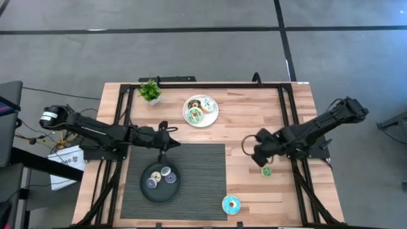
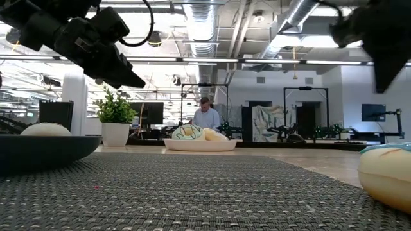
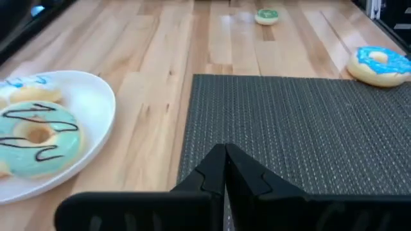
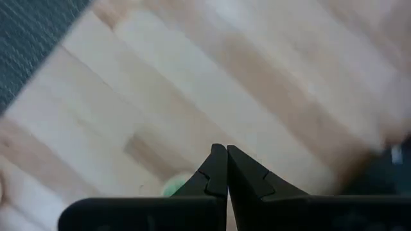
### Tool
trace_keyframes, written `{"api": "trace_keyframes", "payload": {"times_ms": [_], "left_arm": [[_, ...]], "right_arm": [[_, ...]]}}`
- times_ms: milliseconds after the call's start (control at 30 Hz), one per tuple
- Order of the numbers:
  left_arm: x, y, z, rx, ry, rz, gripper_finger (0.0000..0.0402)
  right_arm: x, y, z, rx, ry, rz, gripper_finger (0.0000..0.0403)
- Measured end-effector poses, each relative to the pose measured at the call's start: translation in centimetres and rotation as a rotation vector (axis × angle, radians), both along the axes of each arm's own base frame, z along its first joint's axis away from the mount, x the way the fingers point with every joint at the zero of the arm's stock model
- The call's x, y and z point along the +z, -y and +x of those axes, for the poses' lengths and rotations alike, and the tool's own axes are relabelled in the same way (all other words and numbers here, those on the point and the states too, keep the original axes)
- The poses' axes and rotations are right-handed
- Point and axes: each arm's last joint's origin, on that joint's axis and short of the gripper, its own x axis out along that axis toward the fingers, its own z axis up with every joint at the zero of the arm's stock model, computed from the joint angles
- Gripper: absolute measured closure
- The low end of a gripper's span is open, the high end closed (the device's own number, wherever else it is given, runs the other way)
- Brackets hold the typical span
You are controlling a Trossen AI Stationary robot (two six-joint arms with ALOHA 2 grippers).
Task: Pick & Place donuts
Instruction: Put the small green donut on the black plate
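Note:
A white plate [image 1: 201, 121] near the table's far edge holds larger donuts, among them a green-iced one with dark drizzle [image 3: 35, 131]. A blue-iced donut [image 1: 231, 204] lies on the wood near the near edge, by the mat's corner. A coin-sized green donut [image 1: 266, 171] lies on the wood at the right. Several coin-sized donuts [image 1: 166, 172] sit in the black dish [image 1: 145, 191]. My left gripper [image 1: 170, 137] hovers shut over the mat's far edge. My right gripper [image 1: 261, 159] is shut, raised just beside the small green donut [image 4: 172, 186], touching nothing.
A grey woven mat [image 1: 203, 172] covers the table's middle and near part, with the black dish on its left half. A small potted plant [image 1: 150, 91] stands at the far left. Bare wood [image 1: 254, 114] lies between the plate and the right arm. A person [image 2: 207, 117] sits far behind.

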Motion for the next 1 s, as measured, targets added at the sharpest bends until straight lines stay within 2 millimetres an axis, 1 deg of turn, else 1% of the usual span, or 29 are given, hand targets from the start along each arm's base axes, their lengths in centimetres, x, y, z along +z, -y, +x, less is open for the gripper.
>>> {"api": "trace_keyframes", "payload": {"times_ms": [67,300,600,700,867,1000], "left_arm": [[0.1,0.0,-0.2,-0.009,-0.006,0.023,0.0401],[0.8,-0.3,-0.6,-0.004,0.022,0.117,0.0401],[0.9,-0.9,-0.9,0.027,0.012,0.126,0.0401],[0.9,-1.3,-0.8,0.04,0.01,0.14,0.0401],[1.1,-2.0,-0.9,0.075,0.018,0.147,0.0401],[1.1,-2.6,-0.9,0.097,0.017,0.156,0.0401]], "right_arm": [[0.2,-0.9,-0.7,-0.037,-0.029,0.021,0.0403],[0.2,-3.7,-2.2,-0.192,-0.03,0.096,0.0403],[0.2,-6.5,-4.4,-0.314,-0.043,0.145,0.0399],[0.2,-7.1,-5.1,-0.347,-0.045,0.148,0.038],[0.2,-7.7,-6.2,-0.419,-0.054,0.133,0.0329],[-0.5,-8.4,-6.1,-0.439,-0.066,0.093,0.0286]]}}
